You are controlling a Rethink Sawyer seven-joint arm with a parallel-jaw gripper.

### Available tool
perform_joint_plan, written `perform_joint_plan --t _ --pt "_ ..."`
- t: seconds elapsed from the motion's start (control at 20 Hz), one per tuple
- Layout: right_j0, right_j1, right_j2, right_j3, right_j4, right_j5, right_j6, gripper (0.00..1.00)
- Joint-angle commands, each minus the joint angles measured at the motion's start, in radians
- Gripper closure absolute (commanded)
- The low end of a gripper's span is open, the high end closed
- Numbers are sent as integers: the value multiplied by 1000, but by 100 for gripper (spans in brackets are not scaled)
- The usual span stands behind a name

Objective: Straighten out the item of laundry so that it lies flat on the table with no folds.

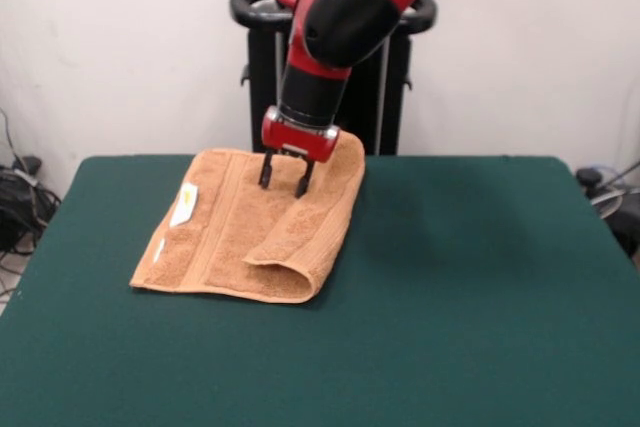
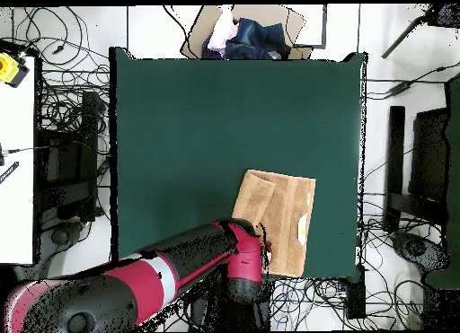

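The item of laundry (image 1: 250, 232), an orange-tan towel with a white tag (image 1: 183, 205), lies at the far left part of the green table (image 1: 450, 277). Its right side is folded over itself into a thick roll-like flap (image 1: 300, 247). My gripper (image 1: 284, 185) stands open over the towel's far middle, its two dark fingertips (image 1: 266, 179) at or just above the cloth with nothing between them. In the overhead view the towel (image 2: 286, 223) sits near the table's (image 2: 198, 132) lower right edge with the doubled strip (image 2: 252, 200) on its left. There the arm's wrist (image 2: 244, 258) hides the fingers.
The black pedestal (image 1: 385, 97) rises behind the table. Cables (image 1: 20, 197) lie on the floor at the left. From above, a box of clothes (image 2: 243, 33) sits past the far table edge, and a white bench (image 2: 16, 150) stands at the left.
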Motion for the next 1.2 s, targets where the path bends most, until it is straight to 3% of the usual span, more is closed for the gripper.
perform_joint_plan --t 0.05,0.35,0.6,1.2 --pt "-18 45 216 -84 121 10 -90 0" --pt "-50 -49 276 -28 20 4 22 0" --pt "-69 -114 343 10 -59 80 86 0" --pt "-121 -137 390 31 -4 136 -34 0"
